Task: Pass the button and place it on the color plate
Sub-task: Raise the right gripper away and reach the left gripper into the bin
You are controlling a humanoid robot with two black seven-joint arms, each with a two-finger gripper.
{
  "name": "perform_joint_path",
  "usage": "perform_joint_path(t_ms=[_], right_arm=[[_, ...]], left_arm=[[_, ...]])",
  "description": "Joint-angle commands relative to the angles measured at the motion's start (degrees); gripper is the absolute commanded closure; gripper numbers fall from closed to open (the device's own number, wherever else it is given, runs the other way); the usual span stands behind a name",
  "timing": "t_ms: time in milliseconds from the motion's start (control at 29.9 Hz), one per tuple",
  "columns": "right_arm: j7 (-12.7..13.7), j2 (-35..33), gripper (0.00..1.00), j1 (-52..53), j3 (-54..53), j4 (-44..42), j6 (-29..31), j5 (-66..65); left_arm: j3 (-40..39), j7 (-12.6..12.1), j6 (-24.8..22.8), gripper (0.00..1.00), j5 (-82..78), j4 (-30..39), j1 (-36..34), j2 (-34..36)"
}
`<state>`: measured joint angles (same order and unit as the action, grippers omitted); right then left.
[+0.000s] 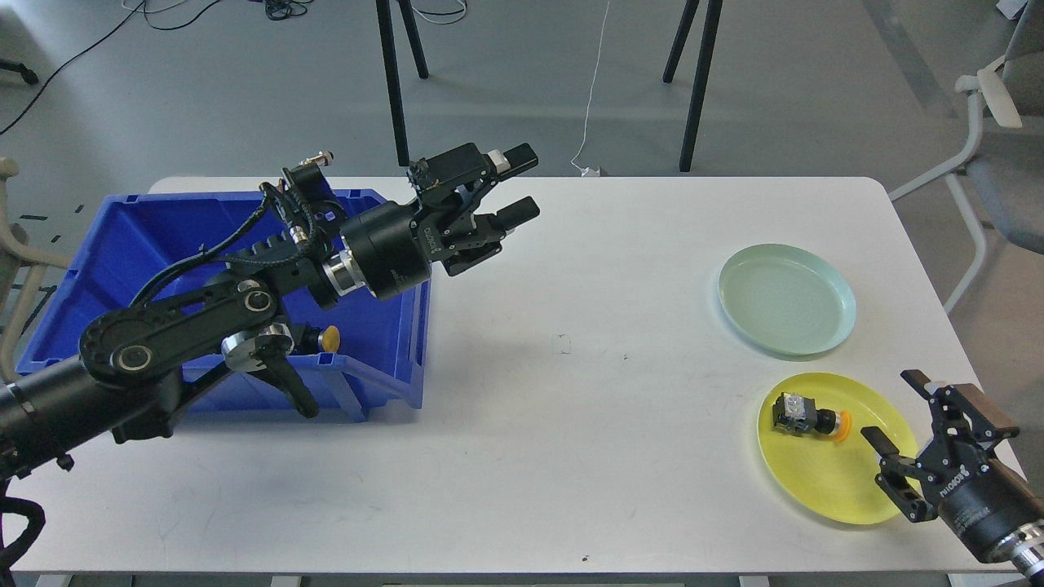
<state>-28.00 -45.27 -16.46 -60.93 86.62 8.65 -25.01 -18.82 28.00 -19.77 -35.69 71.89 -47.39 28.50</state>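
A black button with an orange-yellow cap (809,418) lies on its side on the yellow plate (848,481) at the front right. My right gripper (897,412) is open and empty, just right of the button over the plate's right rim. My left gripper (522,183) is open and empty, raised above the table next to the right wall of the blue bin (114,244). Another yellow-capped button (329,337) shows inside the bin, partly hidden by my left arm.
A pale green plate (787,299) lies behind the yellow one on the white table (571,367). The blue bin takes up the table's left side. Chairs and black stand legs are beyond the table's edges.
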Motion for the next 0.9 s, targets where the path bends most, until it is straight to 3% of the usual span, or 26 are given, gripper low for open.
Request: perform_joint_path(t_ms=[0, 134, 334, 535, 869], right_arm=[[0.00, 0.00, 0.00, 7.74, 0.11, -0.22, 2.85, 5.13], [0.00, 1.23, 0.00, 16.70, 0.90, -0.66, 4.18, 9.71], [0.00, 10.01, 0.00, 26.47, 0.90, -2.85, 3.92, 9.89], [0.00, 13.54, 0.00, 28.68, 1.08, -4.70, 4.00, 9.89], [0.00, 15.03, 0.00, 28.33, 1.34, -5.67, 4.35, 9.89]], left_arm=[[0.01, 0.00, -0.01, 0.20, -0.08, 0.36, -0.51, 2.52], [0.18, 0.00, -0.53, 0.20, -0.34, 1.59, -2.26, 7.61], [1.50, 0.00, -1.41, 0.20, -8.14, 5.28, -5.25, 20.18], [10.80, 0.00, -7.29, 0.20, -26.16, 4.93, -11.84, 32.05], [27.33, 0.00, -8.23, 0.20, -41.38, -1.74, -21.51, 33.47]])
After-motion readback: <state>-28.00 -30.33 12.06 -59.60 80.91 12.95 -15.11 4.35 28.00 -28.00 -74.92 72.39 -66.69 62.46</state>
